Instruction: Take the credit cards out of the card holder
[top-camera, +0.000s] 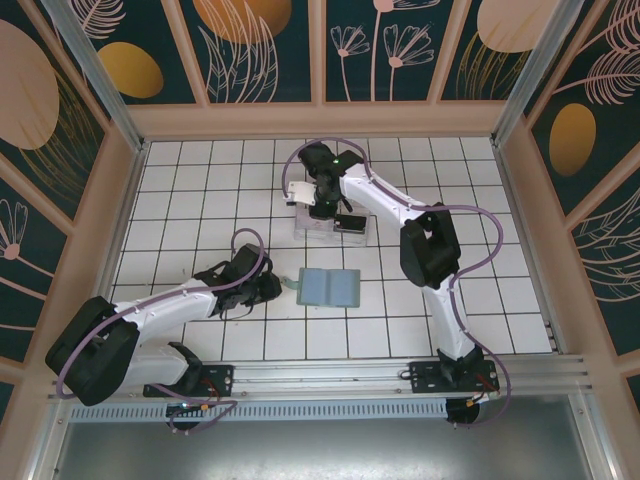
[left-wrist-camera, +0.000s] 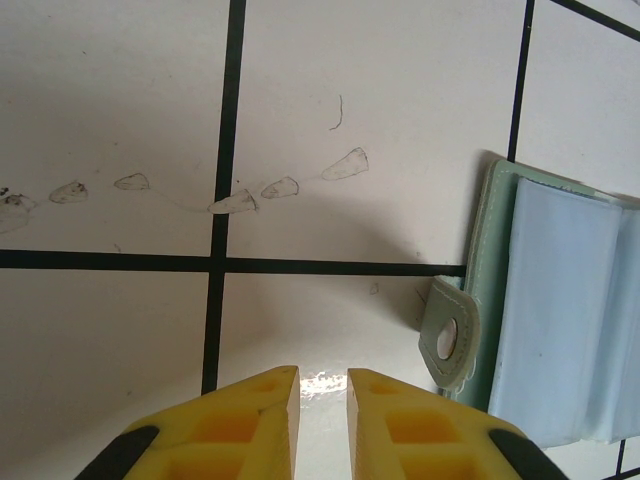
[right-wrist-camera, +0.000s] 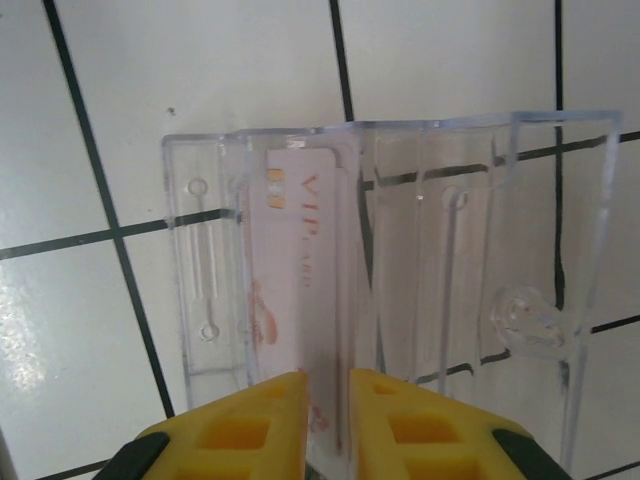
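Note:
The card holder (top-camera: 330, 287) lies open and flat on the tiled floor, blue-grey inside (left-wrist-camera: 560, 320), with its snap tab (left-wrist-camera: 450, 335) sticking out to the left. My left gripper (top-camera: 283, 287) (left-wrist-camera: 322, 385) hovers just left of it, its jaws a little apart with nothing between them. My right gripper (top-camera: 322, 208) (right-wrist-camera: 328, 385) is over the clear plastic tray (right-wrist-camera: 400, 130). Its jaws stand slightly apart above the near end of the pale pinkish-white credit card (right-wrist-camera: 300, 260), which rests in the tray. The black credit card (top-camera: 350, 222) lies at the tray's right end.
The clear tray (top-camera: 310, 232) sits about one tile behind the card holder. Wooden walls enclose the white tiled floor on three sides. Smudge marks (left-wrist-camera: 235, 200) dot the tile left of the wallet.

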